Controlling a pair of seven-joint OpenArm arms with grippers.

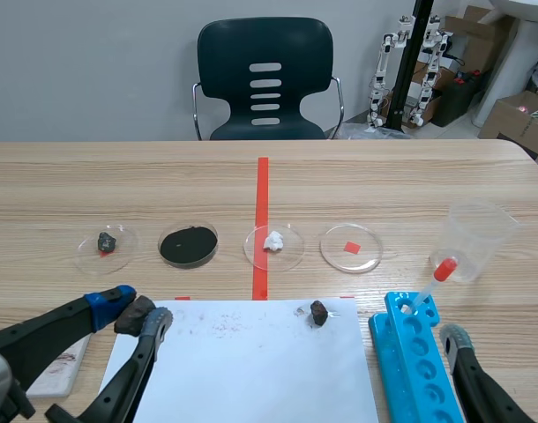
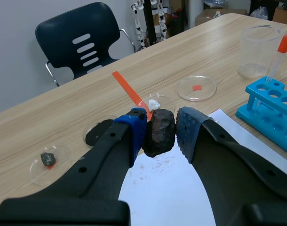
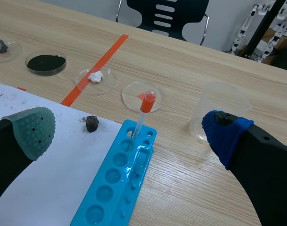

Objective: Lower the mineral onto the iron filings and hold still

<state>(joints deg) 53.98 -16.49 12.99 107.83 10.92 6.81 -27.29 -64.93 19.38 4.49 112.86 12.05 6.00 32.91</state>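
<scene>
My left gripper is shut on a dark brown mineral, held over the far left corner of the white paper sheet. The dish of black iron filings lies farther back on the table, ahead of the held mineral. My right gripper is open low at the near right, beside the blue tube rack; only one fingertip shows in the scene view.
Other dishes stand in a row: a small dark stone, a white lump, a red square. Another dark stone lies on the paper. A clear cup and a red-capped tube stand right.
</scene>
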